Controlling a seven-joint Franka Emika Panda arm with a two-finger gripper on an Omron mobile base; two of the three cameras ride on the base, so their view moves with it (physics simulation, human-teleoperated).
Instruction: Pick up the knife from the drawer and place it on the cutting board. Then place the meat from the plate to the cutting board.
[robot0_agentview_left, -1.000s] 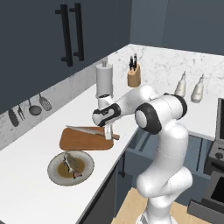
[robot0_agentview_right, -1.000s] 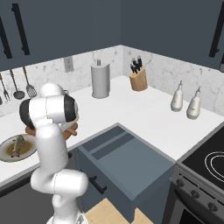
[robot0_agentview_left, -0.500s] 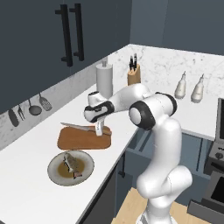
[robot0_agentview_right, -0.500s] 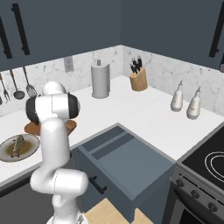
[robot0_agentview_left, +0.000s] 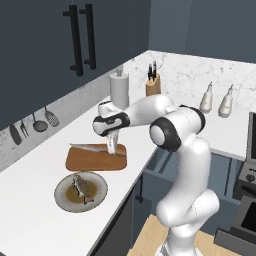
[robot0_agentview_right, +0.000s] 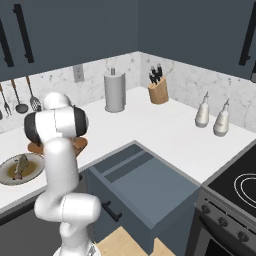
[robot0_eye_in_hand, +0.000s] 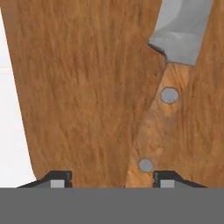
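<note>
The knife (robot0_eye_in_hand: 161, 109) lies flat on the brown cutting board (robot0_eye_in_hand: 87, 87), wooden handle toward the hand and grey blade pointing away. My gripper (robot0_eye_in_hand: 111, 180) hangs just above the handle, open, its fingertips (robot0_eye_in_hand: 56, 179) standing wider than the handle. From the left base view the gripper (robot0_agentview_left: 114, 149) is at the right end of the cutting board (robot0_agentview_left: 90, 162), and the knife (robot0_agentview_left: 86, 147) blade runs left along it. In front of the board the plate (robot0_agentview_left: 62, 200) holds the meat (robot0_agentview_left: 82, 186). The drawer (robot0_agentview_right: 140, 175) stands pulled out.
At the back of the counter stand a paper towel roll (robot0_agentview_left: 119, 89), a knife block (robot0_agentview_left: 153, 84) and two bottles (robot0_agentview_left: 207, 100). Utensils (robot0_agentview_left: 35, 122) hang on the left wall. A stove (robot0_agentview_right: 235, 190) adjoins the counter on the right.
The arm swung left over the board and lowered the knife onto it. The jaws then spread apart, letting go of the handle.
</note>
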